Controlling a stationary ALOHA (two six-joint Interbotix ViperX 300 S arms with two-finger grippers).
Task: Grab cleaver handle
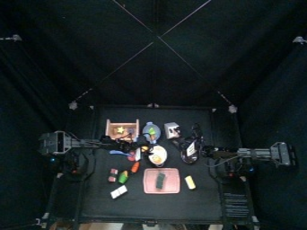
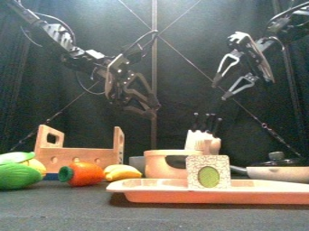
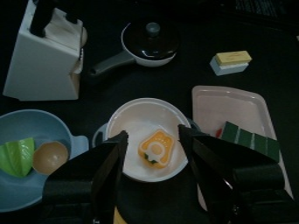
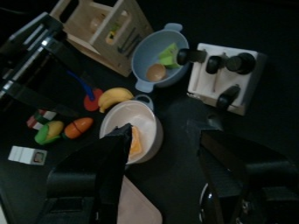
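Black knife handles, the cleaver's presumably among them, stand in the white knife block [image 4: 222,77] beside the blue bowl [image 4: 158,54], while both grippers, left [image 3: 149,153] and right [image 4: 163,157], hover open-jawed and empty: the approach stage, next descending onto one handle.

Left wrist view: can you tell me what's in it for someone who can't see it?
The open left gripper hangs above a white pot with a toy fried egg. Around it are a blue bowl of toy food, a white knife block, a black pan and a pink tray.
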